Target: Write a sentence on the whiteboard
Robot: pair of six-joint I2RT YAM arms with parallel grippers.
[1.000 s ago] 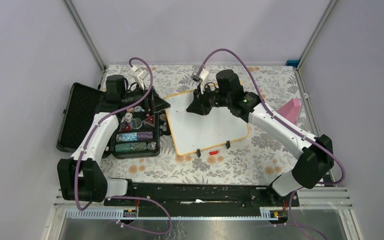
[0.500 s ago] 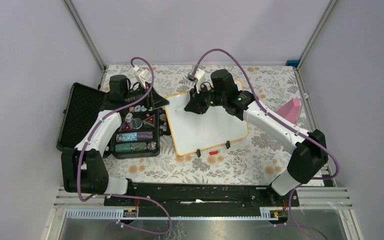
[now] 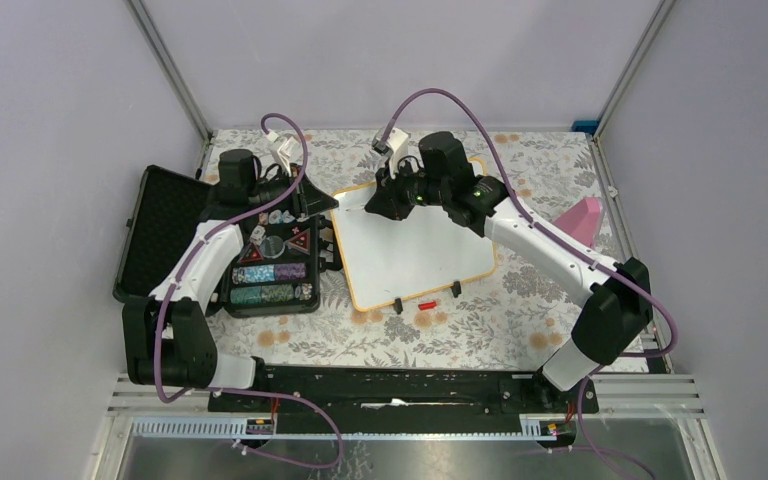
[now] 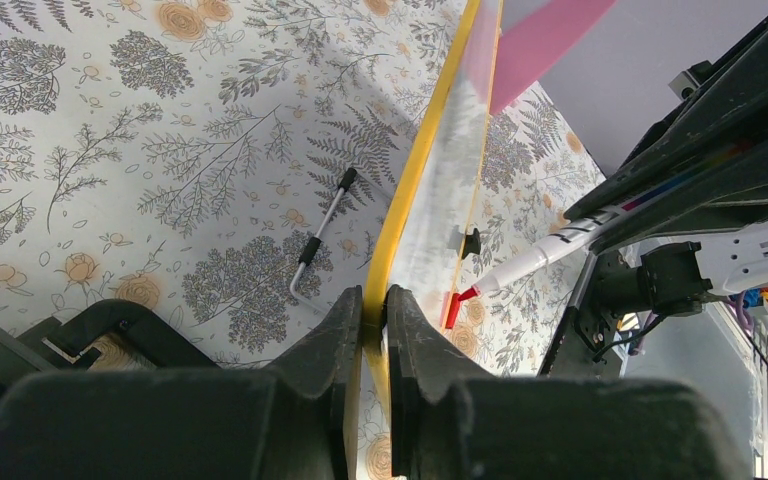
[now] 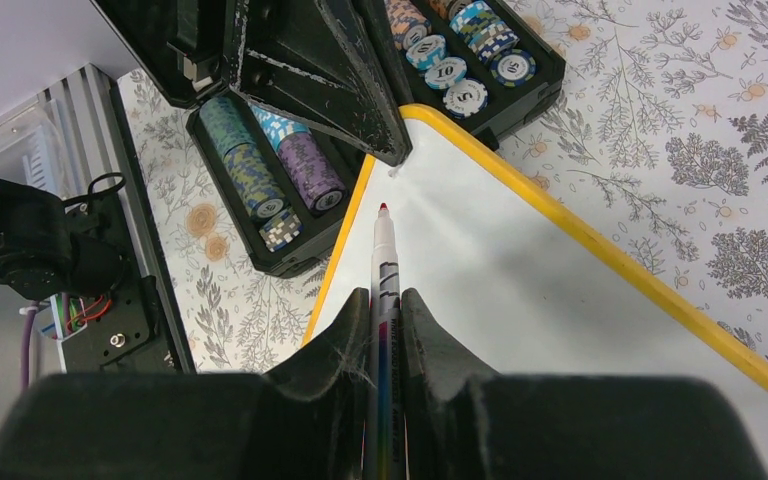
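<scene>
The whiteboard (image 3: 415,250), white with a yellow-tan frame, stands tilted up on the flowered table right of the chip case. My left gripper (image 3: 330,208) is shut on the frame at the board's far left corner; in the left wrist view the jaws (image 4: 375,293) pinch the yellow edge (image 4: 420,170). My right gripper (image 3: 374,211) is shut on a white marker (image 5: 385,270). The marker's red tip (image 5: 383,208) points at the blank board surface (image 5: 520,300), close to that same corner and to the left gripper's fingers (image 5: 360,110). I see no writing on the board.
The open black chip case (image 3: 265,270) sits left of the board, its lid (image 3: 158,240) folded out. A red marker cap (image 3: 426,304) and two black clip feet (image 3: 455,289) lie at the board's near edge. A bent metal wire leg with black sleeves is behind the board. A pink object (image 3: 582,220) stands far right.
The left gripper has closed onto the board's frame at the corner. The right arm has carried the marker left and farther back, toward that corner.
</scene>
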